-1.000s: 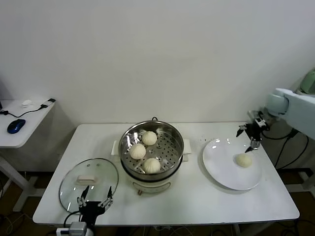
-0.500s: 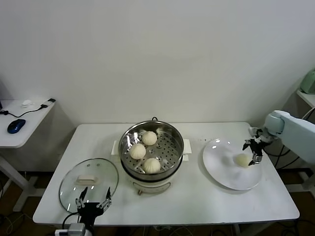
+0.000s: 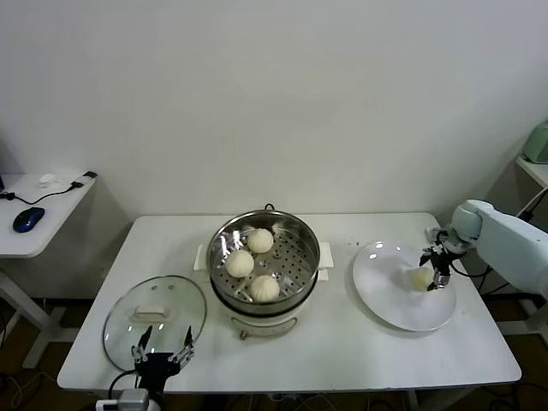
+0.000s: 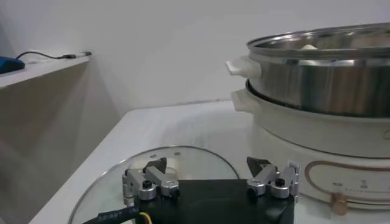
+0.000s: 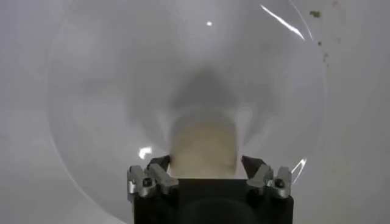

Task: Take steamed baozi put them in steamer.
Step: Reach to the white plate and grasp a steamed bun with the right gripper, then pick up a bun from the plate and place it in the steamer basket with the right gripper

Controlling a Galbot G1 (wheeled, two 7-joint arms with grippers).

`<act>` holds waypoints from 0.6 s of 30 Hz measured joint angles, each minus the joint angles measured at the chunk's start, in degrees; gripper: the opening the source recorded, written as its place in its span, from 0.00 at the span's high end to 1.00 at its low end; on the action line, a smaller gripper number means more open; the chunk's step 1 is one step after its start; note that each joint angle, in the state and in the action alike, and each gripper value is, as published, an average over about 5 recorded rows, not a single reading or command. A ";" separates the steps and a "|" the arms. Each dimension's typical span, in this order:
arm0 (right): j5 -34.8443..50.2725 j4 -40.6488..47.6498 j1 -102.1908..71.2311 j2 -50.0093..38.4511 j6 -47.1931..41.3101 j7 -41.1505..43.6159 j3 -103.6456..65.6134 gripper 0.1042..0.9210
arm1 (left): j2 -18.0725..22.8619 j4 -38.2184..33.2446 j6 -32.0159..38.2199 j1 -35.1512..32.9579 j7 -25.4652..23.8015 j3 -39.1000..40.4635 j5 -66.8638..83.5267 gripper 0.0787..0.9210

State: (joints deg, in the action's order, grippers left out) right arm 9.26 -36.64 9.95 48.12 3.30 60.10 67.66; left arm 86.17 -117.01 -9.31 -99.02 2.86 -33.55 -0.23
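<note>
Three cream-white baozi [image 3: 259, 241] lie on the perforated tray of the steel steamer [image 3: 304, 240] at the table's middle. The fourth baozi [image 3: 419, 278] lies on the white plate [image 3: 402, 312] at the right. My right gripper [image 3: 435, 272] is down at that baozi, open, its fingers on either side of it. In the right wrist view the baozi [image 5: 204, 146] sits between the open fingers of the gripper [image 5: 206, 164]. My left gripper [image 3: 163, 349] is open and empty at the table's front left, over the glass lid's near edge.
The round glass lid [image 3: 154, 312] lies flat at the front left, next to the steamer's white base [image 4: 317, 146]. A side table with a blue mouse [image 3: 27, 218] stands to the far left. The plate's rim is near the table's right edge.
My right gripper has come down from above the plate's far edge to the baozi and now straddles it. The left arm has not moved.
</note>
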 measured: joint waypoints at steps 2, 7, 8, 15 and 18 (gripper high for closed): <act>0.19 -0.16 0.13 -0.12 -0.17 0.27 0.08 0.26 | 0.00 -0.03 -0.04 -0.03 0.02 0.06 -0.01 0.12; 1.88 -2.34 2.49 -1.17 -0.85 0.86 2.21 0.30 | 0.04 -0.46 -0.31 -0.21 0.00 0.35 -0.15 0.12; 2.54 -3.16 3.48 -1.49 -1.03 0.92 3.10 0.30 | 0.06 -0.60 -0.38 -0.26 -0.01 0.39 -0.18 0.12; 11.12 -12.89 17.38 -2.37 -3.30 1.01 15.18 0.30 | 0.12 -1.83 -0.83 -0.74 -0.09 0.95 -0.19 0.12; 16.76 -18.46 25.58 -1.55 -5.09 0.72 21.55 0.30 | 0.11 -2.46 -0.95 -0.95 -0.14 1.23 -0.21 0.12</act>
State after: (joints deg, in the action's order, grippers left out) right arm 26.03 -55.10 35.52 46.57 -1.79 60.82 89.21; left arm 86.29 -119.47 -10.26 -99.98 2.72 -32.32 -0.44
